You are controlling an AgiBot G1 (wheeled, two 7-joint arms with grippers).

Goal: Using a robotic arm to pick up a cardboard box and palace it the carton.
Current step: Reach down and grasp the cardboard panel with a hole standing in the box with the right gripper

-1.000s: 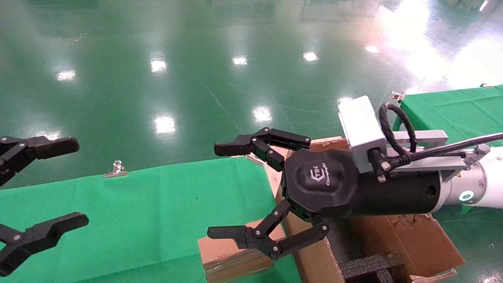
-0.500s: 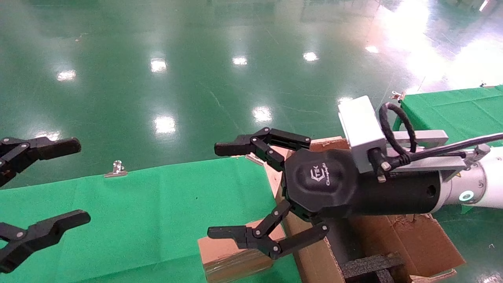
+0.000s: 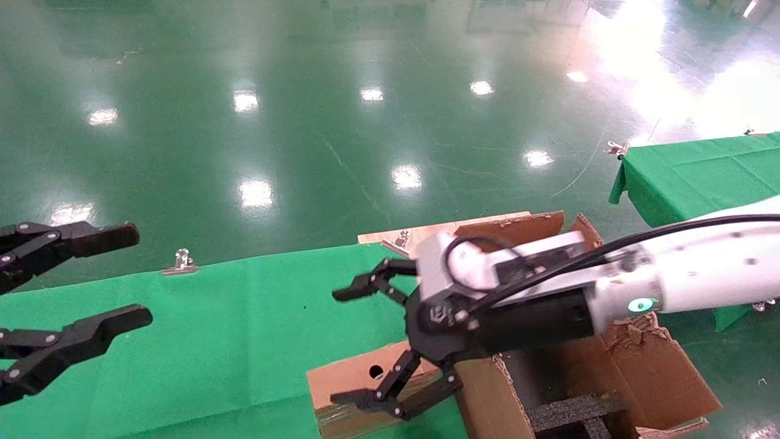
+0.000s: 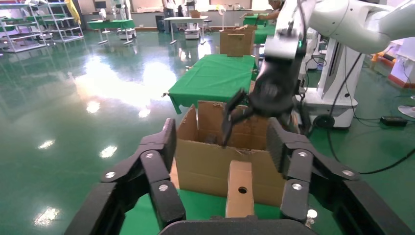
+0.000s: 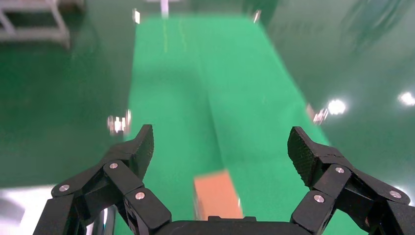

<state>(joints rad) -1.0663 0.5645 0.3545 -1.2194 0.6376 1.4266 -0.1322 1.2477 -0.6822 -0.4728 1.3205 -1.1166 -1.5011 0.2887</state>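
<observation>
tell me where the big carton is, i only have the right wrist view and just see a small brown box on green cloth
observer: The large brown corrugated carton stands just beside the small brown cardboard box, on the robot's right of it.
operator: is my gripper down on the box yet
observer: No. The left wrist view shows the open right gripper hanging above the box's top.
operator: and the left arm
observer: The left gripper is open, at the green cloth's far left.

No legible text or labels anywhere.
</observation>
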